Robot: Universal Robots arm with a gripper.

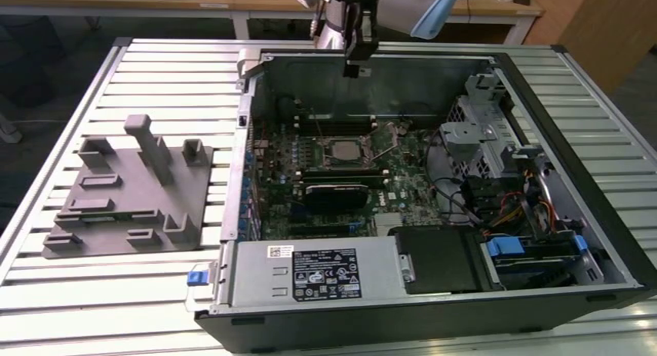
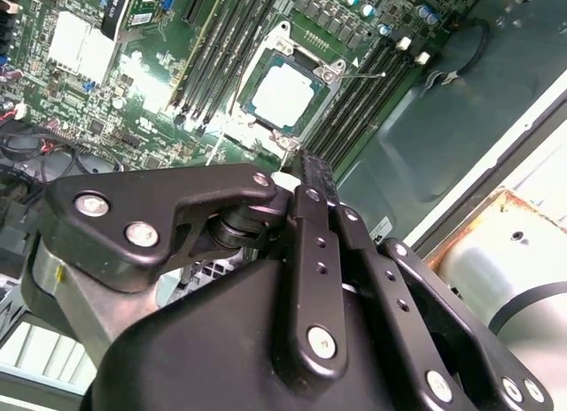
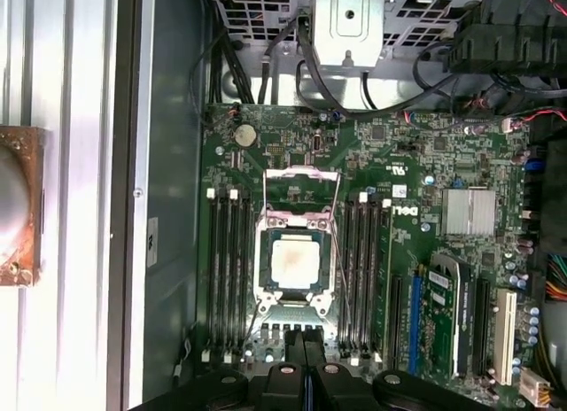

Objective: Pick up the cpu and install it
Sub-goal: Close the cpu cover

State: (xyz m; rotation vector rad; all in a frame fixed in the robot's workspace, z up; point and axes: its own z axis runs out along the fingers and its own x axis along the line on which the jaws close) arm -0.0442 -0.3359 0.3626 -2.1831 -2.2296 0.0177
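Note:
The cpu lies flat in its socket in the middle of the motherboard, silvery-beige top up, inside the open computer case. Both wrist views look down on the cpu; the socket's metal load plate is flipped back beside it and a thin lever runs along one side. My gripper hangs above the case's rear wall, well above and behind the cpu. Its black fingers are pressed together with nothing between them; the gripper also looks shut in the second wrist view.
A grey plastic tray with upright posts sits on the slatted table at the exterior view's left. Memory slots flank the socket. The power supply, drive cage and cables fill the case's front and right. A round metal part lies outside the case.

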